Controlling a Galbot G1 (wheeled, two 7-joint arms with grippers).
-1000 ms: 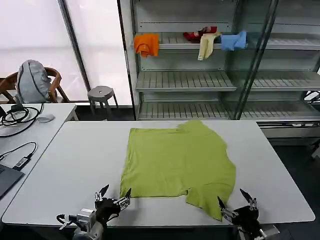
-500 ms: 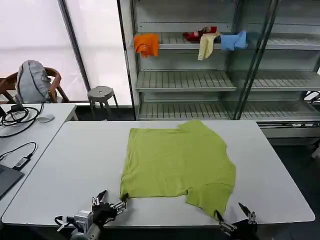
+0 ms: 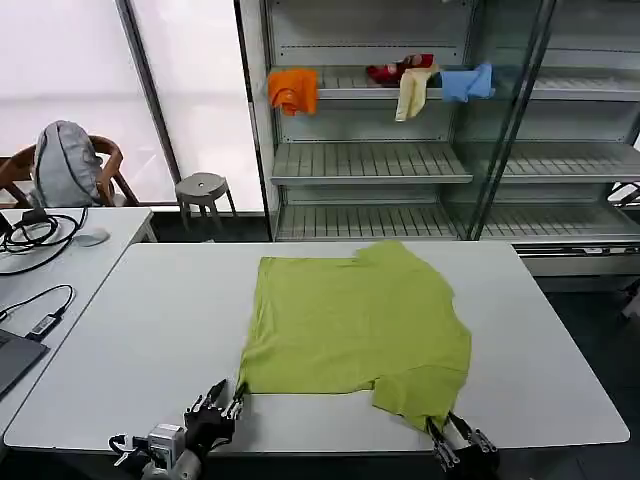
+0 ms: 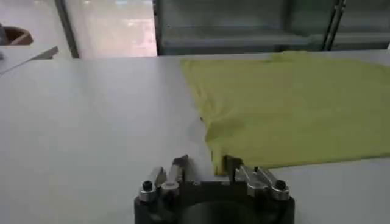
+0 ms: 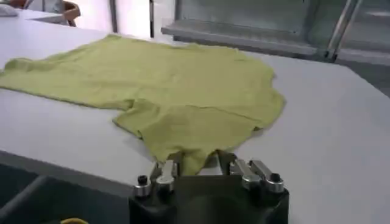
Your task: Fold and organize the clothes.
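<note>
Left gripper at the T-shirt's near left hem corner, fingers slightly apart with the corner lying between them, likely lining up to pinch it. T-shirt lies spread, part-folded, mid tabletop, toward the near edge. Right gripper at the T-shirt's near right sleeve tip, fingers close together around the fabric edge; a firm clamp can't be confirmed. Probably both corners get taken for a fold.
</note>
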